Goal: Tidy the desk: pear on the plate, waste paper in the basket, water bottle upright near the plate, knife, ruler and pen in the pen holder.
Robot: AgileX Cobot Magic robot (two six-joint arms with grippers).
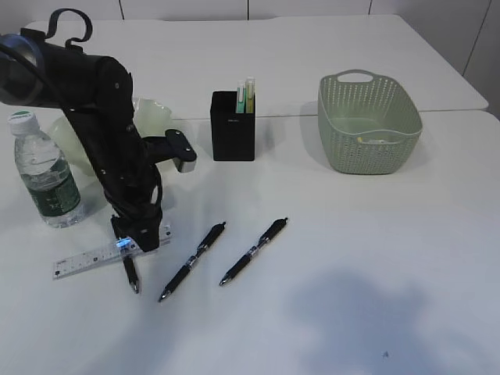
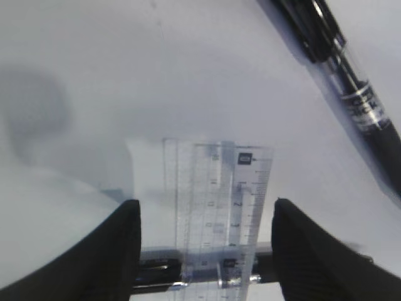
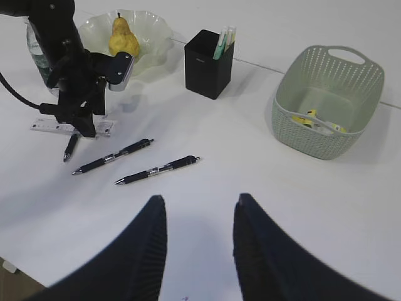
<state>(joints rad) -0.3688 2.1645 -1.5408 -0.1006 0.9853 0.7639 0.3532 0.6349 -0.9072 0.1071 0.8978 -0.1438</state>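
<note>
The clear ruler (image 2: 216, 188) lies flat on the desk (image 1: 375, 258), its end across a black pen (image 2: 156, 273). My left gripper (image 2: 207, 202) is open and straddles the ruler, with a gap on each side; in the exterior view the left gripper (image 1: 129, 244) points straight down. My right gripper (image 3: 200, 197) hovers open and empty over bare desk. The pear (image 3: 123, 41) stands on the plate (image 3: 156, 28). The water bottle (image 1: 47, 172) is upright beside the plate. The pen holder (image 1: 233, 129) holds the yellow knife (image 1: 250, 92) and a green pen. Paper lies in the basket (image 1: 367, 125).
Two more black pens (image 1: 193, 262) (image 1: 254, 251) lie slanted right of the left arm. The desk's join with a second table runs behind the pen holder and basket.
</note>
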